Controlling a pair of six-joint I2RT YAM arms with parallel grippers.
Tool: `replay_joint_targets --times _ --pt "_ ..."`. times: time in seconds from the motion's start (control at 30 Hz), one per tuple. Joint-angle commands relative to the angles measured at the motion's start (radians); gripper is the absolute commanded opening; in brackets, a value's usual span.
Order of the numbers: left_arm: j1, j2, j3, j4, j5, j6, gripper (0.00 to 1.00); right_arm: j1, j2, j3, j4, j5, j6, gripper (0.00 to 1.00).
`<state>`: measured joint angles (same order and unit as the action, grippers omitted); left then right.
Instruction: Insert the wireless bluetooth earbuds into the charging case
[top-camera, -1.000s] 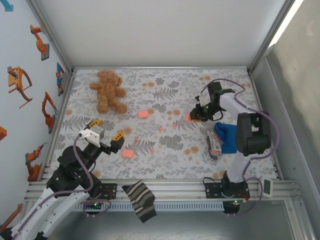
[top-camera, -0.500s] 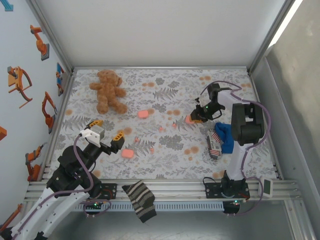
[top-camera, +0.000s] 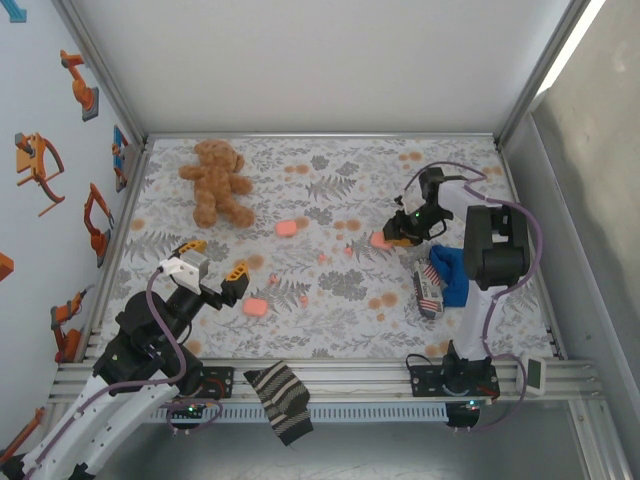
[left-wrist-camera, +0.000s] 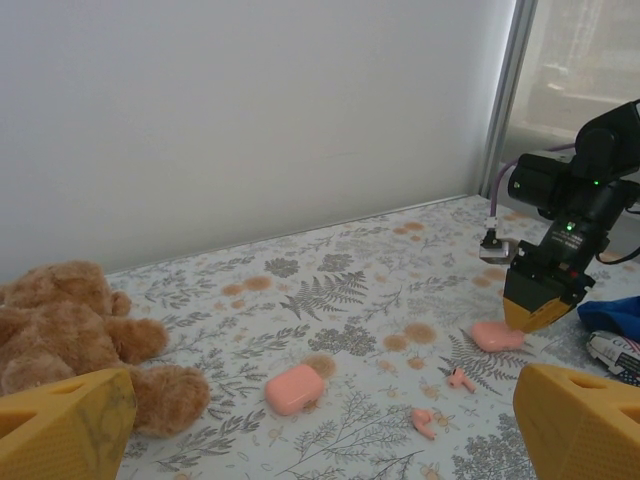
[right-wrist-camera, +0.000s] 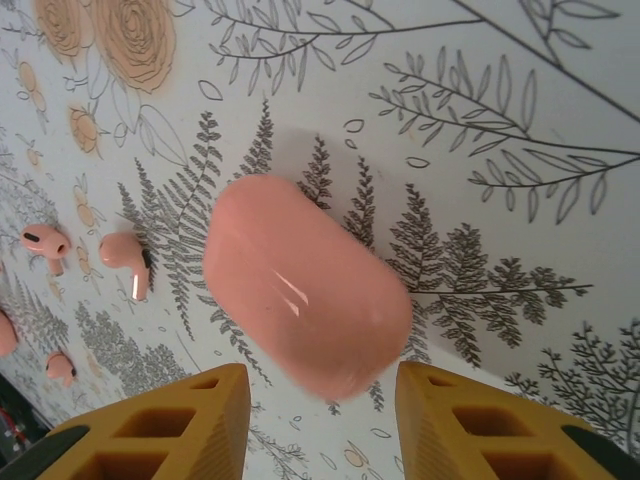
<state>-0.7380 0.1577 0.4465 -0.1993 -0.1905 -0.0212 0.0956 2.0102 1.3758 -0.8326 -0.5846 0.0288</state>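
Observation:
A pink charging case (right-wrist-camera: 305, 285) lies shut on the floral cloth, just beyond the yellow fingertips (right-wrist-camera: 160, 425) of my right gripper (right-wrist-camera: 320, 400). The jaws are open, with a gap narrower than the case. In the top view this case (top-camera: 380, 239) sits just left of the right gripper (top-camera: 400, 232). Two salmon-pink earbuds (right-wrist-camera: 128, 262) (right-wrist-camera: 44, 241) lie loose on the cloth nearby, also in the left wrist view (left-wrist-camera: 460, 379) (left-wrist-camera: 423, 422). Two more pink cases (top-camera: 287, 228) (top-camera: 255, 307) rest elsewhere on the table. My left gripper (top-camera: 214, 258) hovers open at the near left, holding nothing.
A brown teddy bear (top-camera: 215, 182) lies at the back left. A blue cloth (top-camera: 455, 272) and a flag-patterned packet (top-camera: 428, 287) sit beside the right arm. A striped sock (top-camera: 280, 400) hangs over the front rail. Walls close in the table on three sides.
The right gripper's jaws have opened off the pink case, which now lies free on the cloth. The right forearm has shifted only slightly. The left arm has not moved.

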Motion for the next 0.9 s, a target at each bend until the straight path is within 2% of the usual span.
replay_joint_targets --times 0.0,0.1,0.23,0.47,0.6,0.87 --pt "0.001 0.007 -0.004 0.002 -0.019 -0.013 0.96 -0.013 -0.029 0.011 -0.013 0.055 -0.003 0.42" --pt "0.002 0.006 0.002 -0.002 -0.021 0.001 0.96 -0.013 -0.071 0.010 -0.013 0.108 0.000 0.44" --pt "0.000 0.012 0.011 -0.012 -0.092 -0.012 0.96 -0.011 -0.174 -0.025 0.033 0.116 0.015 0.45" --pt "0.003 0.054 0.041 -0.079 -0.317 -0.100 0.96 -0.003 -0.434 -0.164 0.249 0.098 0.013 0.52" --pt "0.005 0.134 0.090 -0.132 -0.285 -0.114 0.96 0.018 -0.539 -0.218 0.353 0.008 -0.018 0.61" --pt "0.012 0.337 0.214 -0.231 -0.261 -0.114 0.96 0.054 -0.690 -0.321 0.591 -0.072 0.022 0.73"
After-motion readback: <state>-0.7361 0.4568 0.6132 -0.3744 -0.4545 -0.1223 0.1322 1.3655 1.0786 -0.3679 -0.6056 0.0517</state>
